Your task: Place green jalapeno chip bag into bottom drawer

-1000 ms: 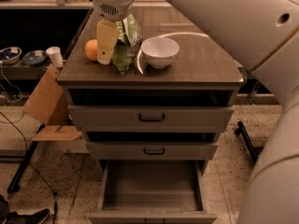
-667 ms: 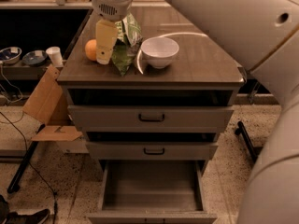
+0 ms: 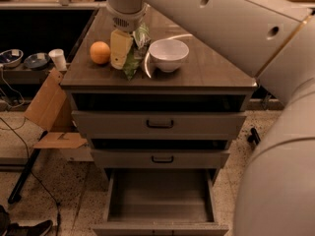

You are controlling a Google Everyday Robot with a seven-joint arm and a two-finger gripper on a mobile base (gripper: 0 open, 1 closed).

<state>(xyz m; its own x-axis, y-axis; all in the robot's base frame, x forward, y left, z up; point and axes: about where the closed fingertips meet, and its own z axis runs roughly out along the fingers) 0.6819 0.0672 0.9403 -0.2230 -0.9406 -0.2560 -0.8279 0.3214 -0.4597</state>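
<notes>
The green jalapeno chip bag stands upright on the cabinet top, between the orange fruit and the white bowl. Its lower tip is at the counter surface. My gripper comes down from above and is open around the bag. One pale yellow finger shows in front of the bag, and the other is hidden behind it. The bottom drawer is pulled open below, and its grey interior holds nothing.
The cabinet top is dark wood. The two upper drawers with dark handles are slightly open. My large white arm fills the right side. A cardboard box, a cable and a shelf with bowls and a cup are at left.
The gripper has moved lower and to the right, while the bag stays in the same place on the cabinet top. The view has not shifted.
</notes>
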